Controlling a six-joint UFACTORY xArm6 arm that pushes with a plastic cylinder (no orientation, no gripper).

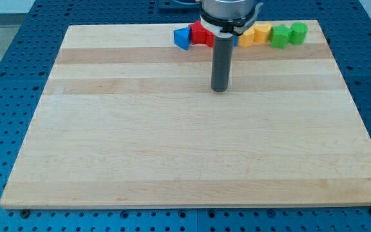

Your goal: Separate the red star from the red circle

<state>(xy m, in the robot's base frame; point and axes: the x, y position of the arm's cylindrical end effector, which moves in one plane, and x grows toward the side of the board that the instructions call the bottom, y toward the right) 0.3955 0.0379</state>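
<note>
A row of blocks lies along the view's top edge of the wooden board. A red block, star-like in outline, sits next to a blue block on its left. The arm partly hides the red circle, which lies right of the red block. My tip rests on the board below the row, a short way below and right of the red block, touching no block.
Right of the arm are two yellow blocks, then a green star-like block and a green block. A blue perforated table surrounds the board.
</note>
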